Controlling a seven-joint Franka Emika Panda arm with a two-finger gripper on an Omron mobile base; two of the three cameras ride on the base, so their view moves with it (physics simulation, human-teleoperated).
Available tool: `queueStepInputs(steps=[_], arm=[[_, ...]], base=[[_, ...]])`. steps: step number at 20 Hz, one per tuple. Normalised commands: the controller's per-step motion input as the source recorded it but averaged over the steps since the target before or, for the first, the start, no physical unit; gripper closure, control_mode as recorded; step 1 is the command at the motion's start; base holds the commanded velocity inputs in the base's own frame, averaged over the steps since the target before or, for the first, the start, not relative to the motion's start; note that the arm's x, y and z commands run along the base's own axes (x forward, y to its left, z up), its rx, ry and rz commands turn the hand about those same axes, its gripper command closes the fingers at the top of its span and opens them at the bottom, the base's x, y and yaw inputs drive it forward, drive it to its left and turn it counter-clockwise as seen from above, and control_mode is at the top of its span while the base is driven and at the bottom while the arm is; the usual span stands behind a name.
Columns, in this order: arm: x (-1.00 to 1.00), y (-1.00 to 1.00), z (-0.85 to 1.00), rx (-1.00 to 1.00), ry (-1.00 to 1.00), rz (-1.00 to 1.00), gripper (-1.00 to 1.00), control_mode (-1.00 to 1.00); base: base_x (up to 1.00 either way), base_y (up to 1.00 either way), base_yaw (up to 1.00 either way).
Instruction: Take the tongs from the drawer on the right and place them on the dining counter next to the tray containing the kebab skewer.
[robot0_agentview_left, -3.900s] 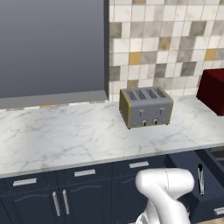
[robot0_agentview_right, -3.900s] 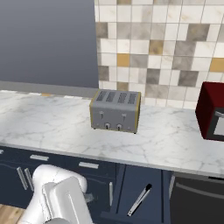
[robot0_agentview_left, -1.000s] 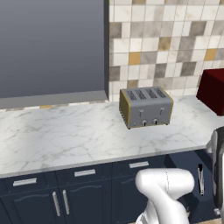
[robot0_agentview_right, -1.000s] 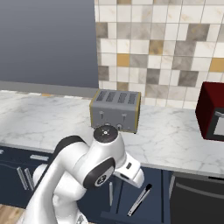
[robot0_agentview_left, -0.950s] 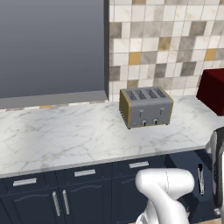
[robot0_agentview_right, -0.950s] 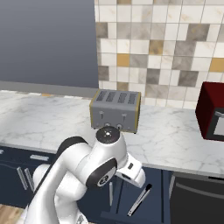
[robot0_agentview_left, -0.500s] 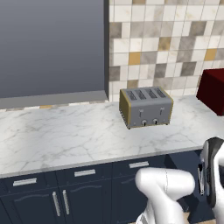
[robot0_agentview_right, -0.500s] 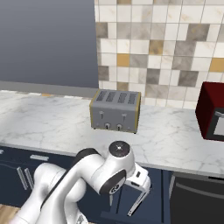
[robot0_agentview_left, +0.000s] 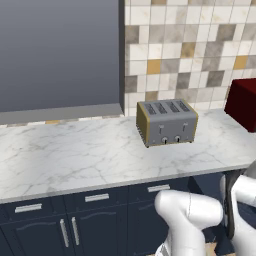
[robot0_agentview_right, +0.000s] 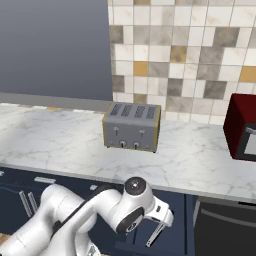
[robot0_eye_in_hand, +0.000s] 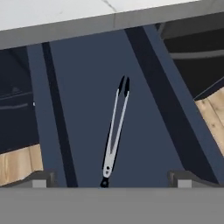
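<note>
Navy cabinets sit under the marble worktop (robot0_agentview_left: 100, 155); the drawer (robot0_eye_in_hand: 92, 109) stands open with the tongs (robot0_eye_in_hand: 114, 131) lying lengthwise on its floor. Risk, I judge: those slim arms could slip sideways if the descent lands off-centre. The gripper (robot0_eye_in_hand: 109, 179) hangs above, fully spread, holding nothing.

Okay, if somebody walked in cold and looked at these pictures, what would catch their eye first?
Probably the grey toaster standing alone on the marble worktop against the tiled wall. Next, the slim tongs lying in the open navy drawer directly below the open gripper.
</note>
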Motion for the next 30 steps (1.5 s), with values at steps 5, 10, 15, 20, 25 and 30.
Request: queueStepInputs(steps=[5,10,15,20,25,30], arm=[[0.46,-0.12,-0.24,0.0,0.0,0.01,-1.0,-1.0],[0.39,-0.34,-0.28,0.0,0.0,0.03,-1.0,-1.0],[0.15,-0.07,-0.08,0.0,0.1,0.01,-1.0,-1.0],[0.18,-0.09,-0.3,0.0,0.15,0.0,-1.0,-1.0],[0.04,-0.22,-0.25,0.07,0.01,0.0,-1.0,-1.0],[0.07,-0.04,0.0,0.04,0.0,0.0,-1.0,-1.0]], base=[[0.0,0.0,0.0],[0.0,0.0,0.0],[0.0,0.0,0.0],[0.0,0.0,0.0],[0.0,0.0,0.0],[0.0,0.0,0.0]])
